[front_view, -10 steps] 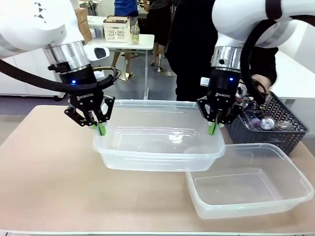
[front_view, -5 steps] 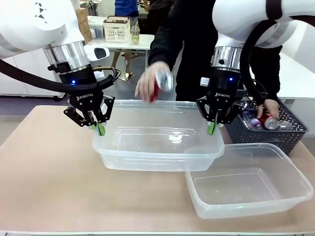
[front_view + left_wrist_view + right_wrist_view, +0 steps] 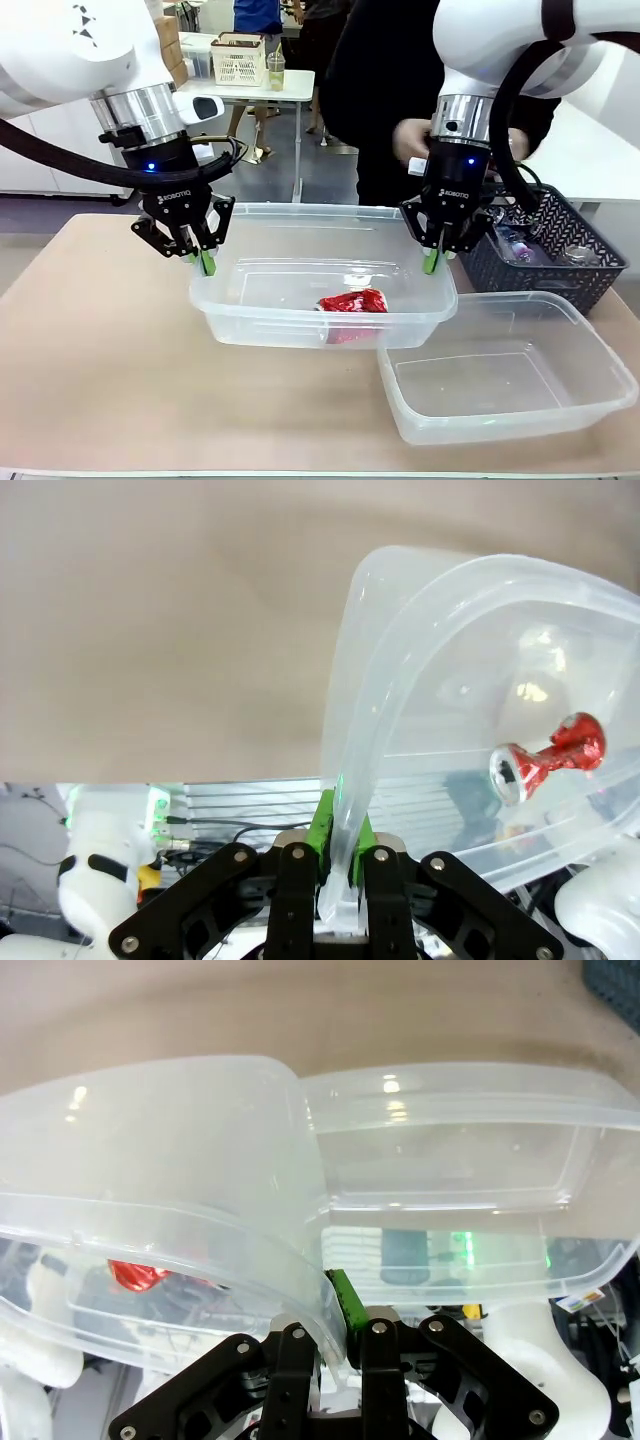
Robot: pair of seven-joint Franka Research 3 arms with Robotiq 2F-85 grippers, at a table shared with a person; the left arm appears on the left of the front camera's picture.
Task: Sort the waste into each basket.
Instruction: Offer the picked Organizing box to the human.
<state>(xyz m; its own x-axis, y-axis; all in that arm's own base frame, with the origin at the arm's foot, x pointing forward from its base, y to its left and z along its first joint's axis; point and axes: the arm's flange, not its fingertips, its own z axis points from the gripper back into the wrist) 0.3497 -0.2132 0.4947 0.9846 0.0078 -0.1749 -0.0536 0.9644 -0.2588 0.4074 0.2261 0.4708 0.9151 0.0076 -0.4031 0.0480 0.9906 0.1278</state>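
Both grippers hold one clear basket (image 3: 300,212) by its ends, raised a little off the table. My left gripper (image 3: 205,262) is shut on its left rim, and my right gripper (image 3: 432,262) is shut on its right rim. A crushed red can (image 3: 352,303) lies on the floor of this basket. In the left wrist view my left gripper (image 3: 340,855) pinches the basket wall (image 3: 400,680), with the can (image 3: 545,763) beyond it. In the right wrist view my right gripper (image 3: 340,1315) clamps the basket rim (image 3: 150,1140); the can (image 3: 135,1275) shows through the plastic.
A second clear basket (image 3: 520,298) sits on the table at the front right, partly under the raised one, and also appears as the basket (image 3: 450,1160) in the right wrist view. A dark lattice basket (image 3: 590,285) holding bottles stands at the far right. The person's hand (image 3: 410,140) hovers behind my right arm.
The person's hand brought a red can over the raised basket and let it go; the can now lies inside. The hand has pulled back to the right. Both grippers stayed put.
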